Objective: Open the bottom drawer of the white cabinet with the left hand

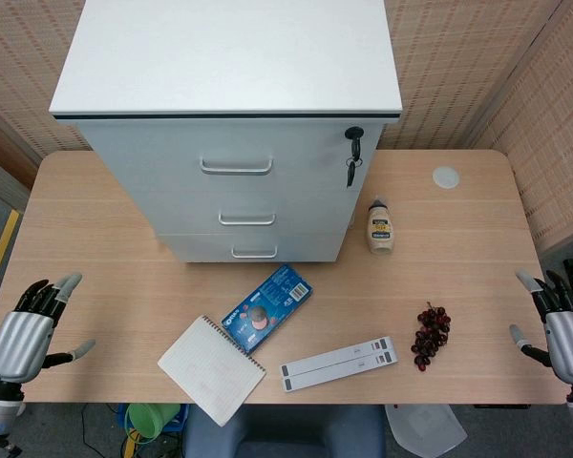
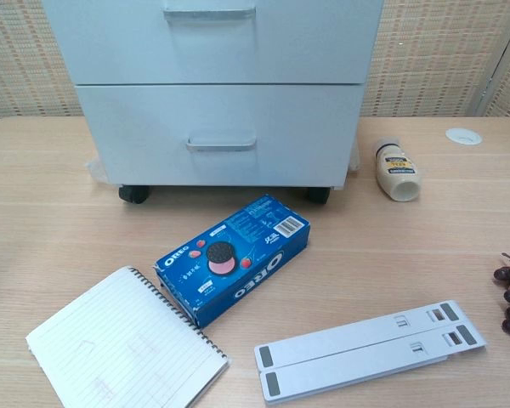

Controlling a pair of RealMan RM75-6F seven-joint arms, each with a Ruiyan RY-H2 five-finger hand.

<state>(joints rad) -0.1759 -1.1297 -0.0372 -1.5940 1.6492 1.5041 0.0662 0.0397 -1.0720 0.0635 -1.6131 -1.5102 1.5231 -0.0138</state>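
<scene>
Fingers of the left hand (image 1: 24,329) are spread and hold nothing; it hovers at the near left corner of the table (image 1: 105,286), well apart from everything on it. The right hand (image 1: 561,329) is likewise released and empty at the near right edge. Neither hand shows in the chest view.

Nearest the robot lie a spiral notebook (image 2: 123,348) and a flat grey folding stand (image 2: 370,348). A bunch of dark grapes (image 1: 432,335) sits to the right. Just beyond the notebook, touching its corner, lies a blue biscuit box (image 2: 234,257). A small bottle (image 2: 396,169) lies on its side beside the cabinet's right flank.

The white cabinet (image 1: 229,57) stands on castors at the far centre. Its bottom drawer (image 2: 221,136) is fully closed, its handle (image 2: 221,144) untouched. A key (image 1: 351,167) hangs in the lock at top right.

Judgement: the task is at its reach stage, no contact made. The next move calls for carrying the left hand forward past the notebook and biscuit box, hooking fingers behind the low handle, then pulling straight toward the robot; the castors may let the cabinet roll.
</scene>
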